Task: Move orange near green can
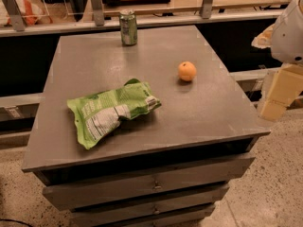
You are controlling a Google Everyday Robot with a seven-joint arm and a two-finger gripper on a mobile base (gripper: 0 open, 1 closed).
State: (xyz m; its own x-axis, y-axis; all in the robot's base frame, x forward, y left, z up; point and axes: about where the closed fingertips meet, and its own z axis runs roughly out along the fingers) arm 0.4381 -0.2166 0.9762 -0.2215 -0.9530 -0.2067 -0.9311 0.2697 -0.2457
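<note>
While the hand [279, 96] hangs off the right edge of the table [208, 112], holding nothing (can't tell if it's open or closed), the orange [187, 71] sits right of centre. Meanwhile the green can [128, 28] stands upright at the far edge, and a crumpled snack bag [111, 110] lies near-left.

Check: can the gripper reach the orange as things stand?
Likely yes. The gripper hangs right of the table, with nothing between it and the orange; the snack bag and green can sit farther left.
</note>
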